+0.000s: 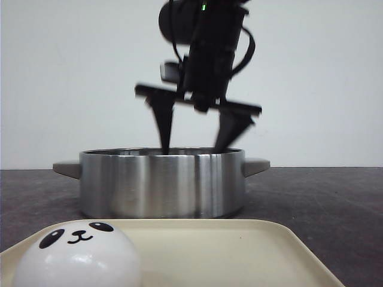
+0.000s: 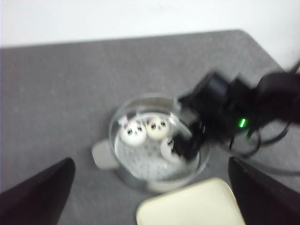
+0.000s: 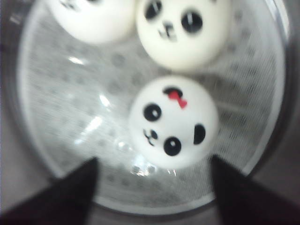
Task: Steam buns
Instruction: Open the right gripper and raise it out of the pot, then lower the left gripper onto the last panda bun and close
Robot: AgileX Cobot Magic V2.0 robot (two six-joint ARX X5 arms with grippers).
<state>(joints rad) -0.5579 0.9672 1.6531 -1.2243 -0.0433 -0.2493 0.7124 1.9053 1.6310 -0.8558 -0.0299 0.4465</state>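
Steel pot point(image 1: 161, 182), one, on the dark tabltop point(image 1: 323, 197); in the front view its wall hides everything inside.

Buns, four counted. One on the cream tray point(image 1: 239, 251), cut off by the front view's lower edge point(image 1: 76, 256). Three in the pot on its perforated insert, seen only from the wrists: two side by side point(image 2: 133, 131) point(image 2: 158, 127) and a third with a red bow point(image 3: 173, 123) (partly covered by the arm in the left wrist view).

Right gripper point(image 1: 196, 140): fingers spread wide, empty, tips below the pot rim, astride the bow bun without touching it.

Left gripper point(image 2: 150, 192): fingers wide apart, holding nothing, well above the pot; view blurred.
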